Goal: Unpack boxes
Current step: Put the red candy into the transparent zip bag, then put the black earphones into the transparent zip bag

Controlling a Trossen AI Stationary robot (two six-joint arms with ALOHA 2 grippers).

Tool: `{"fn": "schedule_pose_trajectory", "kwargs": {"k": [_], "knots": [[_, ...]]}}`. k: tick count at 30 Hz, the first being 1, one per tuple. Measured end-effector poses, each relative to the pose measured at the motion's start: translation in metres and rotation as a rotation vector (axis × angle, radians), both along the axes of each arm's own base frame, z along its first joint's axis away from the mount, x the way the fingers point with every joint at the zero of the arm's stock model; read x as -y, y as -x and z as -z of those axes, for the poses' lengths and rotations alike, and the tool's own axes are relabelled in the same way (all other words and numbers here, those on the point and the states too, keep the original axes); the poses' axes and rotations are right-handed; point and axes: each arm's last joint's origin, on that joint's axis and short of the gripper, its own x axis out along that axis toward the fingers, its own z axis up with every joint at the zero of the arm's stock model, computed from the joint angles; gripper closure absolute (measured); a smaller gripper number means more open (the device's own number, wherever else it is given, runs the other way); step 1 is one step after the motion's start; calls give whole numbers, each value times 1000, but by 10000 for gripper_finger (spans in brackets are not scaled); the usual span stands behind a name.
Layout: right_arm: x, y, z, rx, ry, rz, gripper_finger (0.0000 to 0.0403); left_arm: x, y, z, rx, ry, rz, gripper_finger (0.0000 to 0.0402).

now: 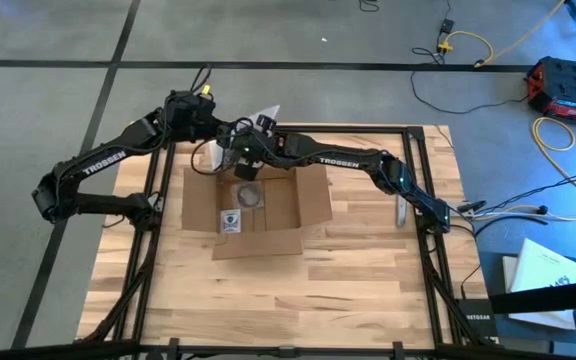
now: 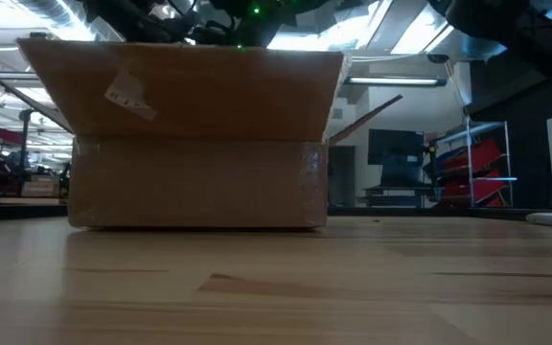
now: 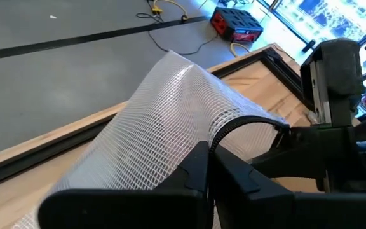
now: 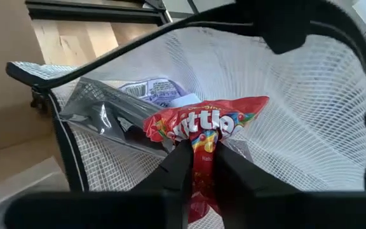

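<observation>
High view over the light wooden table point(image 1: 368, 290): the shallow brown cardboard box point(image 1: 293, 205) sits open near the table's far edge, left of the middle, its flaps spread outward, with both dark arms meeting above its far side. On the box floor lie a small white label card with a dark emblem point(image 1: 230, 221) and a round, clear roll-like item point(image 1: 247, 195); what that item is cannot be told. The left gripper point(image 1: 211, 128) hangs just past the box's far rim, its fingers point(image 3: 196, 172) pressed together on the edge of a white mesh bag with a dark zipper trim point(image 3: 170, 121), which it holds up in the air. The right gripper point(image 1: 240, 160) reaches in beside it, directly over the far part of the box. In the right wrist view, the right gripper point(image 4: 199, 166) is inside the mouth of the mesh bag, its fingers point(image 4: 176, 168) clamped on the lower end of a red candy packet with printed letters and coloured dots point(image 4: 202, 127). Behind the packet in the bag lie a grey glossy pouch point(image 4: 107, 105) and a pale packet with purple print point(image 4: 151, 89). From table height, the box shows a tall raised flap bearing a small white sticker point(image 2: 127, 96) and clear tape along its lower corner.
</observation>
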Motion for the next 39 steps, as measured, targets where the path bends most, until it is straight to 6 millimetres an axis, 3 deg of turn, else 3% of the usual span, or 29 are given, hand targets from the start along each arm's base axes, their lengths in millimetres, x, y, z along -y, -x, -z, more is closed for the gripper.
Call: {"fn": "schedule_pose_trajectory", "kwargs": {"k": [12, 16, 32, 36, 39], "knots": [[-1, 0, 0, -43, 51, -29, 160, 0, 0, 0, -1, 2, -1, 402], [-8, 1, 1, -76, 80, -1, 121, 0, 0, 0, 1, 4, 5, 402], [-94, -2, 6, -121, 49, -125, 148, 0, 0, 0, -25, -28, 26, 402], [-107, 6, 12, -145, -40, -53, 150, 0, 0, 0, -26, -30, 25, 402], [-106, 11, 26, -129, -143, 69, 145, 0, 0, 0, -26, -30, 25, 402]]}}
